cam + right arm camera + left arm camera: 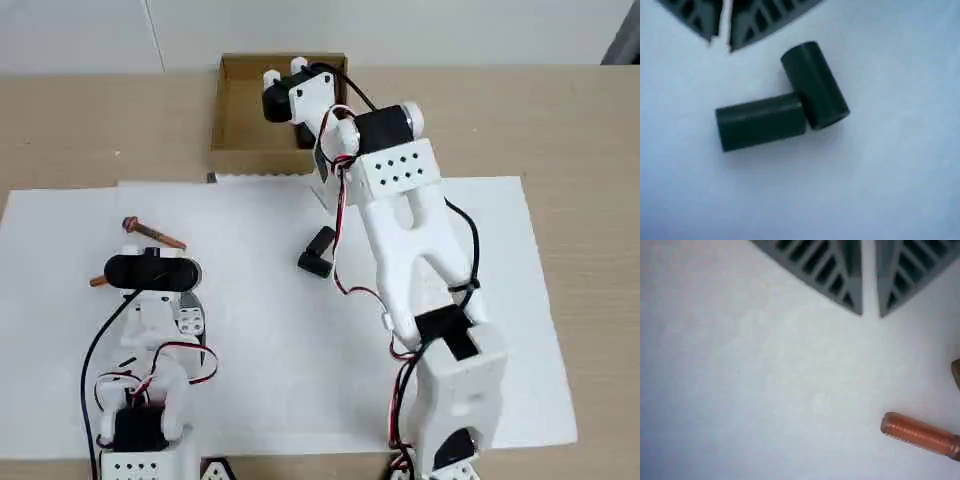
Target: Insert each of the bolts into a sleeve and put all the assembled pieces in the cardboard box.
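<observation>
Left wrist view: left gripper (pixel 871 314) empty, fingers nearly pressed together; bolt (pixel 917 434) lies near, just past its tips.
Right wrist view: right gripper (pixel 720 42) also nearly closed, empty; two sleeves (pixel 760 122) touching, close ahead of tips.
Next move: I'd spread left fingers, straddle bolt mid-shank, then pinch.
</observation>
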`<state>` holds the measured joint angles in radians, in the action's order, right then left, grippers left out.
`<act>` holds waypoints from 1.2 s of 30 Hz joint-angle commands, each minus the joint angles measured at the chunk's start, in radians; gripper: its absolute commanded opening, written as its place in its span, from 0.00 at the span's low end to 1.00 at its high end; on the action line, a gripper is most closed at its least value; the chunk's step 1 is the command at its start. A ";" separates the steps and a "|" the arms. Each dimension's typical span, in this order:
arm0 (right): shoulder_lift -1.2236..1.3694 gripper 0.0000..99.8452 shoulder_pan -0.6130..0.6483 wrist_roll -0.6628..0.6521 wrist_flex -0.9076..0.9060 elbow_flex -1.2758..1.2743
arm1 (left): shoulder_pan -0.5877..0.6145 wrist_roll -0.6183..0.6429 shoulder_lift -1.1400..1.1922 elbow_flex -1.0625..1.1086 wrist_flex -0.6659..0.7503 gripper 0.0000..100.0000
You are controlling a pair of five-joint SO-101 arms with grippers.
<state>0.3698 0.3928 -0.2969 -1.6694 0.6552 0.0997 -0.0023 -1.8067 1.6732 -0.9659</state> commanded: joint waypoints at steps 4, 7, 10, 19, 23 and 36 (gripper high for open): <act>-0.139 0.00 0.041 -0.166 -0.002 -0.209 | -0.002 -0.005 -0.009 -0.015 -0.003 0.01; -0.147 0.01 0.054 -0.236 0.004 -0.264 | -0.002 -0.005 -0.009 -0.015 -0.003 0.01; -0.145 0.06 0.062 -0.288 0.005 -0.279 | -0.002 -0.005 -0.009 -0.015 -0.003 0.01; -0.048 0.13 0.094 -0.318 0.019 -0.282 | 0.000 -0.005 -0.009 -0.015 -0.003 0.01; -0.004 0.13 0.130 -0.311 0.045 -0.282 | 0.000 -0.005 -0.009 -0.015 -0.003 0.01; 0.120 0.13 0.160 -0.311 0.119 -0.282 | 0.003 -0.005 -0.009 -0.015 -0.005 0.01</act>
<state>0.4864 0.5462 -0.6038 -1.5666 0.3682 0.0997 -0.0023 -1.8067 1.6732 -0.9659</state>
